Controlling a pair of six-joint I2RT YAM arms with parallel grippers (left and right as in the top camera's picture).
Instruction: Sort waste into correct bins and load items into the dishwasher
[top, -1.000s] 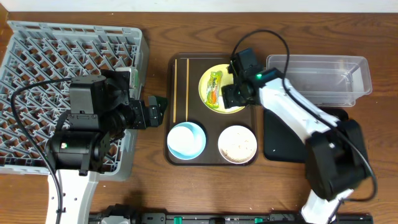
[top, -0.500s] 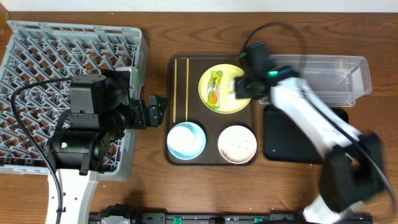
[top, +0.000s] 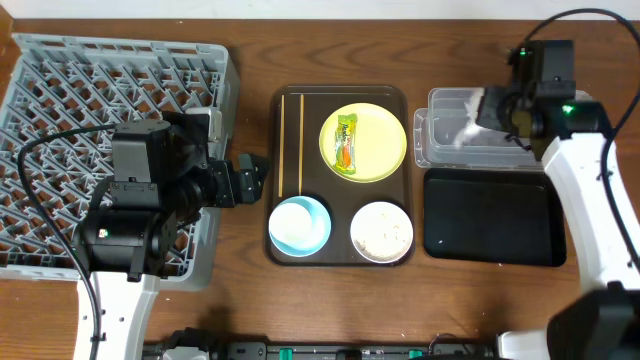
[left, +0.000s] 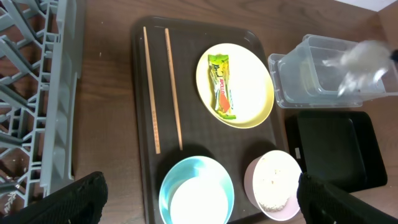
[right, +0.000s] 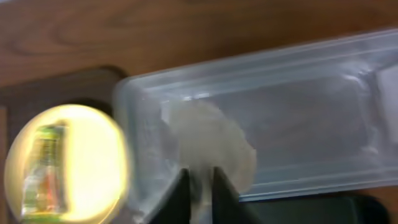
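Overhead: the desk (top: 240, 290) carries one grey dish rack (top: 60, 90), one brown tray (top: 310, 180), one clear tub (top: 430, 155) and, just below the tub, one black tray (top: 490, 220). On the brown tray lie two chopsticks (top: 283, 140) side by side, one yellow plate (top: 385, 140) with one snack wrapper (top: 345, 141) on it, one light blue bowl (top: 276, 218) with one white cup (top: 300, 230) inside, and one white bowl (top: 356, 230) of rice (top: 383, 232). The left tool (top: 258, 178) hangs between rack and brown tray. The right tool (top: 492, 108) is over the tub, blurred.

Left wrist: its two fingers (left: 84, 199) sit at the bottom corners, spread wide, gripping nothing. One white blur, the tissue (left: 362, 57), is above the tub.

Right wrist: two fingers (right: 180, 190) stand narrow, opening to let go of the tissue over the tub's inside
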